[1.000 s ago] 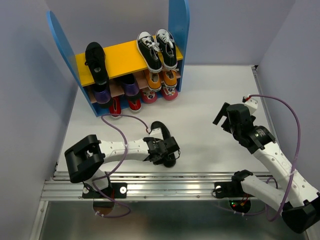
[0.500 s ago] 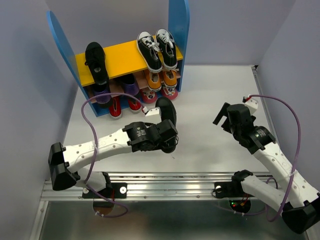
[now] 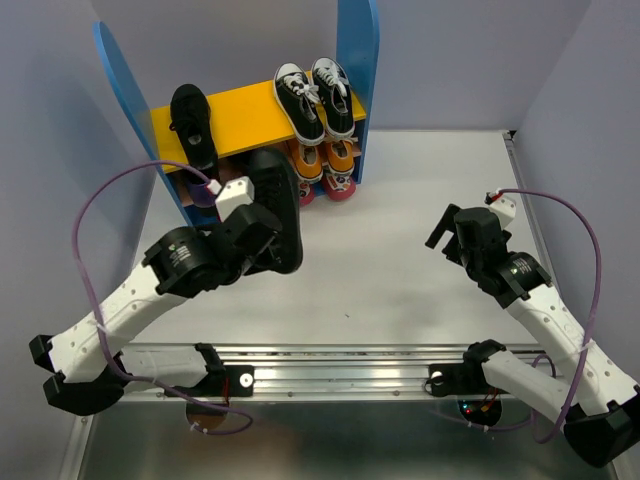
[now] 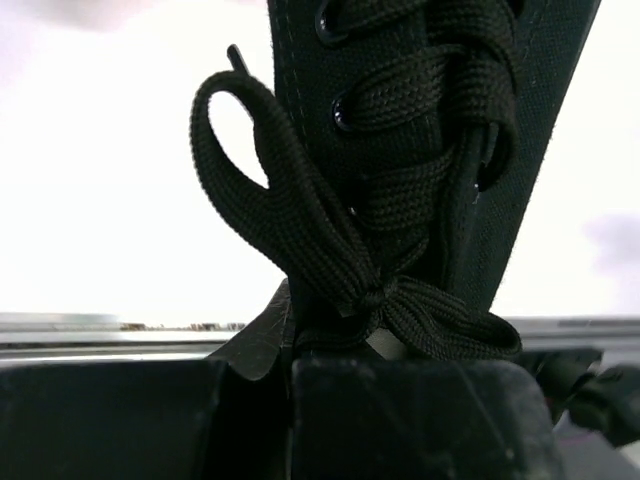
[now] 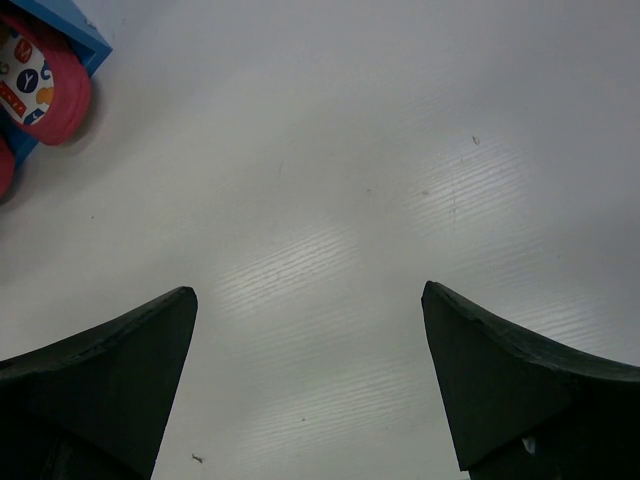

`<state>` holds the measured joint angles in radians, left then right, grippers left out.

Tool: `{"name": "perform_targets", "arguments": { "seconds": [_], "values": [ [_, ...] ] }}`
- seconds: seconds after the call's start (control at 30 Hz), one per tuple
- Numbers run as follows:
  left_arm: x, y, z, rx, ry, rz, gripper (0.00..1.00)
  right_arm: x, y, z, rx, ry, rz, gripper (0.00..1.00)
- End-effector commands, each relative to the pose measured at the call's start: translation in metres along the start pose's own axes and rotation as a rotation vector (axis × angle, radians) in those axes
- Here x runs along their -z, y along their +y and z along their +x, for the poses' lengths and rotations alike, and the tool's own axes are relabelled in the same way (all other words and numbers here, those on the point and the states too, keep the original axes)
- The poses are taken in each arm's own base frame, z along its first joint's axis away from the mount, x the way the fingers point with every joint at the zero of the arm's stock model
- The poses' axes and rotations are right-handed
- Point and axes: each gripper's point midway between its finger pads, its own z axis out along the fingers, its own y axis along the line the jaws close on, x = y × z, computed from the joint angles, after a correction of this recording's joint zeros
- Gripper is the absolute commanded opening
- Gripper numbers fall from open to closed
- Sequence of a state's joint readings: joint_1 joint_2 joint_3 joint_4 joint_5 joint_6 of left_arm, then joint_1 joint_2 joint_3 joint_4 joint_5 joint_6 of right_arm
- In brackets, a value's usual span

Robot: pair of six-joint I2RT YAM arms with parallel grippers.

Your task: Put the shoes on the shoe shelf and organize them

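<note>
The left gripper [image 3: 262, 240] is clamped on an all-black laced shoe [image 3: 281, 203], whose knotted bow sits right at its fingers. Just beyond it stands the shoe shelf [image 3: 357, 60], with a second black shoe [image 3: 192, 122] and the black canvas sneakers [image 3: 314, 98] on the top board and orange sneakers [image 3: 326, 157] beneath. The right gripper [image 5: 310, 292] hangs wide open over the surface [image 5: 400, 150], with a red shoe [image 5: 35, 78] ahead to its left whose toe badges are too small to read.
</note>
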<state>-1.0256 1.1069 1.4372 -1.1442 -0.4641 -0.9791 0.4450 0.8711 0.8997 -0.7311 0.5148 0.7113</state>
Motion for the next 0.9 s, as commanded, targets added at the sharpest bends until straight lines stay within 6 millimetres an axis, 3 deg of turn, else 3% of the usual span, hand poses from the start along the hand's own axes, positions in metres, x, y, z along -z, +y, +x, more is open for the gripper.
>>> {"name": "perform_targets", "arguments": {
  "seconds": [0.0,0.07,0.23,0.3,0.33,0.4,0.43,0.47,0.5,0.53,0.63,0.73,0.87],
  "values": [
    [0.024,0.014,-0.065,0.052,-0.200,0.000,0.00,-0.001,0.008,-0.006,-0.022,-0.025,-0.032,1.00],
    [0.025,0.020,-0.085,0.044,-0.246,-0.041,0.00,-0.001,0.009,-0.007,-0.023,-0.026,-0.035,1.00],
    [0.032,0.009,-0.148,0.024,-0.368,-0.049,0.00,-0.001,0.011,-0.008,-0.023,-0.025,-0.040,1.00],
    [0.022,0.011,-0.173,0.030,-0.399,-0.088,0.00,0.001,0.011,-0.009,-0.026,-0.028,-0.045,1.00],
    [0.028,0.006,-0.189,0.015,-0.432,-0.070,0.00,0.002,0.011,-0.010,-0.024,-0.028,-0.045,1.00],
    [0.013,0.005,-0.204,0.001,-0.427,-0.102,0.00,0.003,0.011,-0.011,-0.027,-0.032,-0.045,1.00],
    [0.017,0.005,-0.219,0.001,-0.451,-0.094,0.00,0.005,0.010,-0.012,-0.026,-0.034,-0.042,1.00],
    [0.004,0.003,-0.224,-0.007,-0.438,-0.113,0.00,0.005,0.008,-0.012,-0.027,-0.038,-0.040,1.00],
    [0.009,0.000,-0.235,0.002,-0.458,-0.096,0.00,0.006,0.008,-0.012,-0.029,-0.039,-0.041,1.00],
    [-0.004,0.004,-0.242,-0.006,-0.448,-0.122,0.00,0.006,0.008,-0.012,-0.028,-0.039,-0.041,1.00],
    [-0.008,0.004,-0.260,0.000,-0.468,-0.119,0.00,0.006,0.008,-0.013,-0.027,-0.038,-0.040,1.00],
    [-0.028,0.014,-0.279,0.010,-0.462,-0.131,0.00,0.007,0.008,-0.014,-0.027,-0.039,-0.045,1.00],
    [-0.044,0.022,-0.288,0.010,-0.439,-0.150,0.00,0.009,0.008,-0.015,-0.030,-0.044,-0.045,1.00]
  ]
}}
